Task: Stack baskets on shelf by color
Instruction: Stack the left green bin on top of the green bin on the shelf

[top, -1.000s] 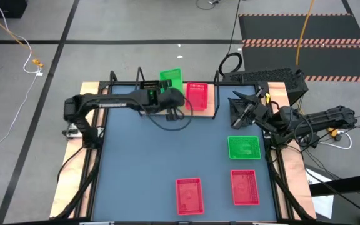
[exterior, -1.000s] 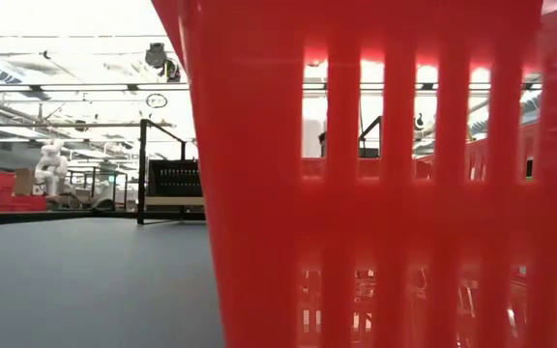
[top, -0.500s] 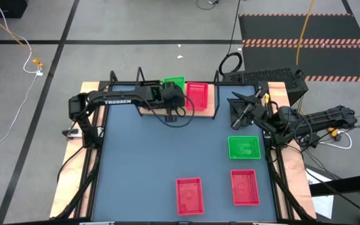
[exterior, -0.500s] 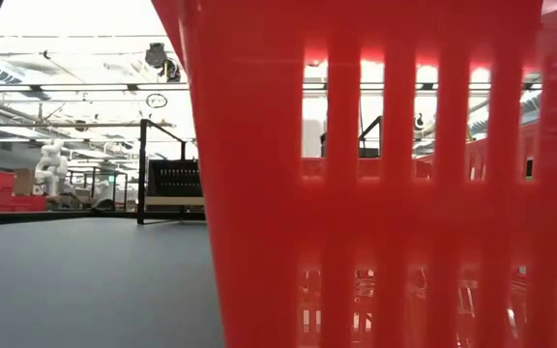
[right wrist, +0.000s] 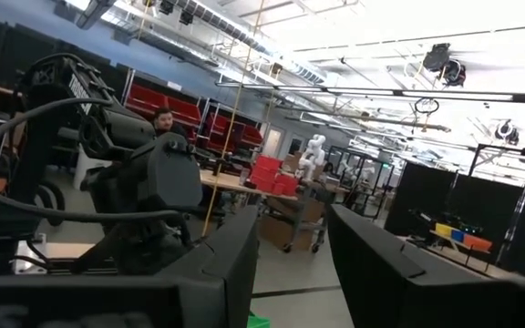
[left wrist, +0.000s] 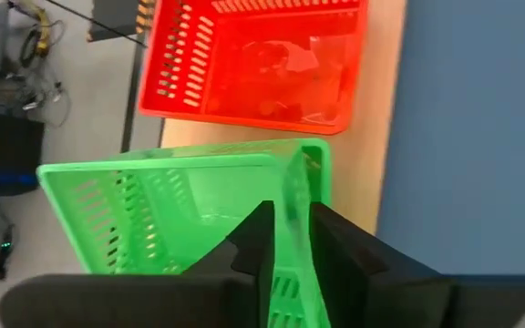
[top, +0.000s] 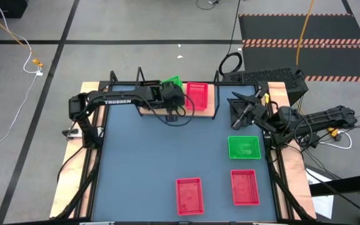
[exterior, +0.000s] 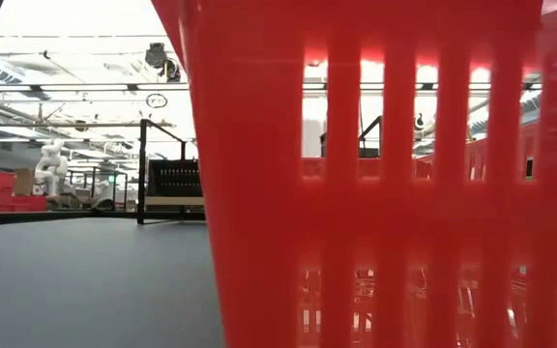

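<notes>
The left gripper [left wrist: 290, 239] stood over the shelf [top: 152, 107] at the far edge of the table [top: 142, 162], its two dark fingers [left wrist: 255, 239] parted around the near wall of a green basket [left wrist: 185, 205]. The jaws looked slightly open around that thin wall, and beginning to slacken. The green basket sat on the light wooden board, just beside a red basket [left wrist: 258, 64], their long sides roughly parallel. Both were rectangular plastic trays with slotted walls and smooth rims. The right gripper [top: 242, 107] waited partly open and empty at the table's right side, raised near another green basket [top: 244, 147]. Two more red baskets [top: 189, 194] lay at the near edge, well apart from either arm. For the shelf the left arm was clearly the nearer.
</notes>
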Motion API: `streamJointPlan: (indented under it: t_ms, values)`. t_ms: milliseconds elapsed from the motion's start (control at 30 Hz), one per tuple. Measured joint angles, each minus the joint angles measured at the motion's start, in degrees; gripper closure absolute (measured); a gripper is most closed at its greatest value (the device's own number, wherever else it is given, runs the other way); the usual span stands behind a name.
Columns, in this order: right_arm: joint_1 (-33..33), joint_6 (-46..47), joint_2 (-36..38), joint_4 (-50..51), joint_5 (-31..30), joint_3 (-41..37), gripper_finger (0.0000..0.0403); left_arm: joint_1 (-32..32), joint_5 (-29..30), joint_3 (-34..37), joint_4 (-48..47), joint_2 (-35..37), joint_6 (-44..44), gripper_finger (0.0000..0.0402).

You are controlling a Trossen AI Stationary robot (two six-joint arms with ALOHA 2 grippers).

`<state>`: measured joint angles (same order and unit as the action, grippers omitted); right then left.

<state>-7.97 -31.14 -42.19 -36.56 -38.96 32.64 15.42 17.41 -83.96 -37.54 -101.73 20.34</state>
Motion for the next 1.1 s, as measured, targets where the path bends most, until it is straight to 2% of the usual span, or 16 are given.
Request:
streamJointPlan:
  t_ms: [233,467,700,800,1100]
  values:
    - [0.0,-1.5,0.0,-0.4,0.0,0.0,0.0273,-0.2,1.7,0.0,1.3,0.0,-1.0,0.0286]
    - [0.0,-3.0,0.0,-1.4,0.1,0.0,0.0273,-0.3,-2.0,0.0,0.7,-1.6,-0.4,0.0284]
    - [0.0,-4.5,0.0,-2.3,0.1,0.0,0.0273,-0.4,1.0,0.0,0.7,-5.7,0.5,0.0285]
    - [0.0,-5.8,0.0,-2.3,0.1,0.0,0.0273,-0.8,2.2,0.0,0.4,-5.8,0.6,0.0299]
    - [0.0,-7.3,0.0,-2.3,0.1,0.0,0.0273,-1.7,3.7,0.0,0.3,-2.9,2.3,0.0391]
